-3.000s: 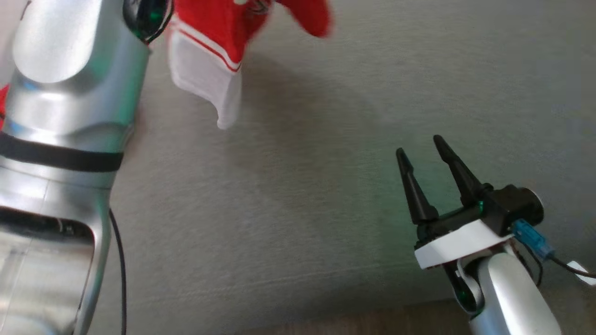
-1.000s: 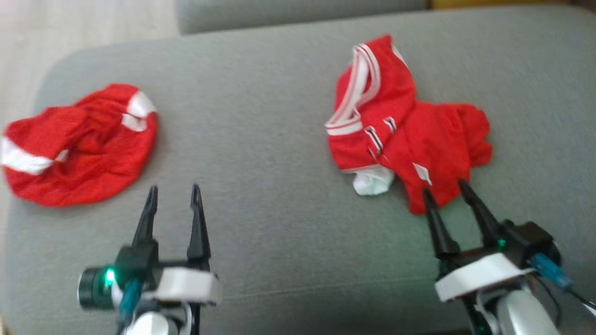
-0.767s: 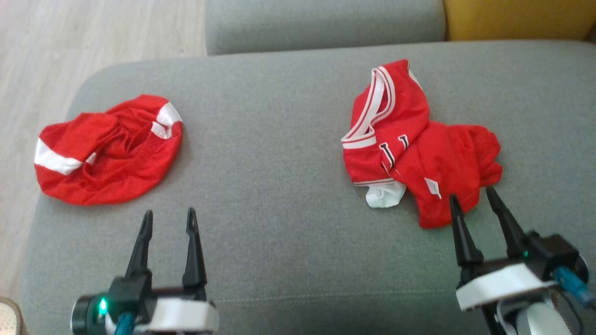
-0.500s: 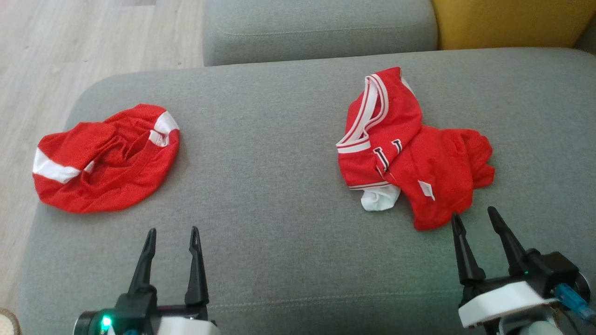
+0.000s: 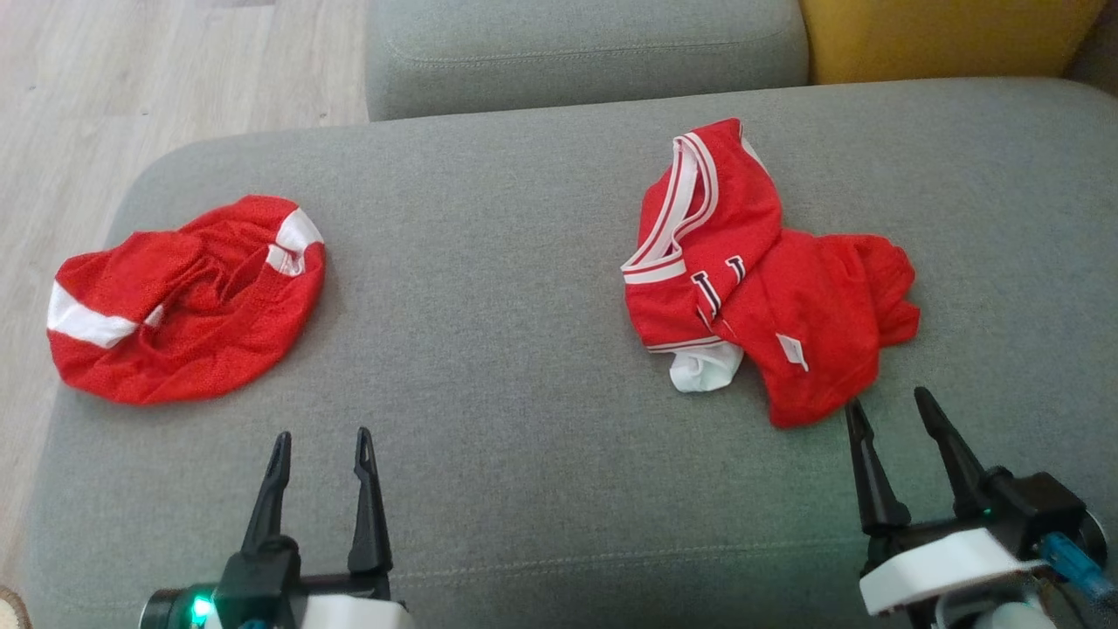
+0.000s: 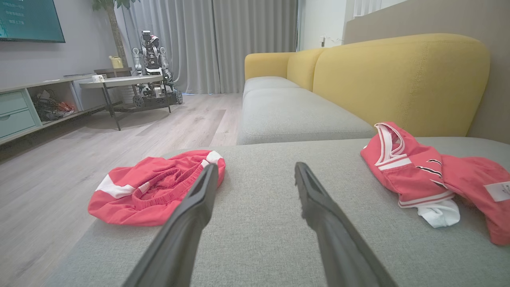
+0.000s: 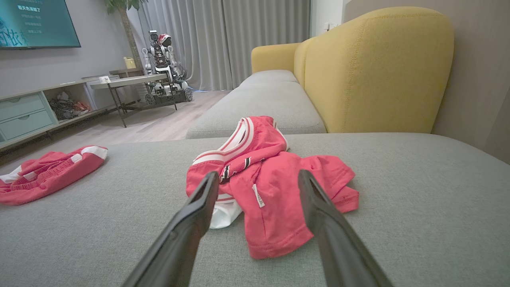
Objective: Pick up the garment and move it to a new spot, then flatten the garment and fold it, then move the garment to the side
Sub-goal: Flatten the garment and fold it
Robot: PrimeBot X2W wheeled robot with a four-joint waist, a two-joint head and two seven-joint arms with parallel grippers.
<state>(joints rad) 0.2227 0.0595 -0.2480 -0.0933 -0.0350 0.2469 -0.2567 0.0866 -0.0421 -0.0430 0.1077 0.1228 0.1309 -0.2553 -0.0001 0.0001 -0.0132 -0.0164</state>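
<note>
Near edge: left gripper (image 5: 321,433) and right gripper (image 5: 886,398) both empty, jaws spread wide, above the grey seat cushion (image 5: 489,288). Just beyond the right gripper's tips the red jersey (image 5: 760,279) lies crumpled, right of centre. Red shorts (image 5: 183,301) lie bunched at the left end, well apart from it, and a yellow backrest (image 5: 943,35) stands at far right.
</note>
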